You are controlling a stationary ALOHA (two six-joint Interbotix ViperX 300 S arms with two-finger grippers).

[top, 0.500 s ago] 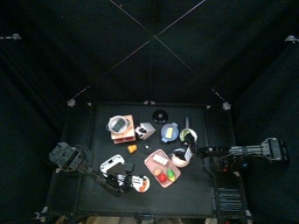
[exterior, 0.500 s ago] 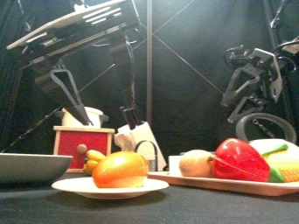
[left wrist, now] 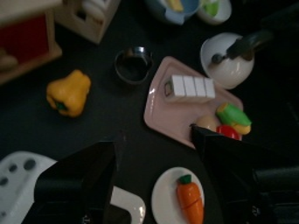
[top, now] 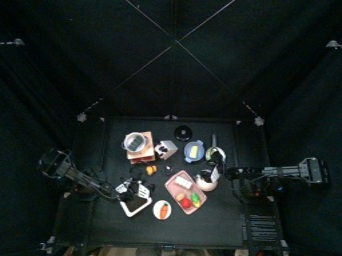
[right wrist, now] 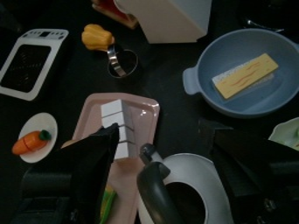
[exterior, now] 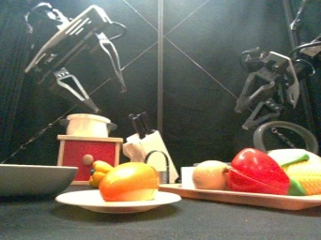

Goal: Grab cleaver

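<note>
Two arms flanking small black table (top: 107, 215), black curtains (top: 80, 60) around.

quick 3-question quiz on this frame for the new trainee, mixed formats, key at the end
1. True or false: the left gripper is shut on a knife.
2. What lies in the blue bowl? A) an egg B) a yellow block C) a spoon
3. Seen from the top view, which stands nearer the knife block: the red box or the pink tray?

Key: 1 false, its jaws are wide open and hold nothing. 2 B. 3 the red box.
</note>
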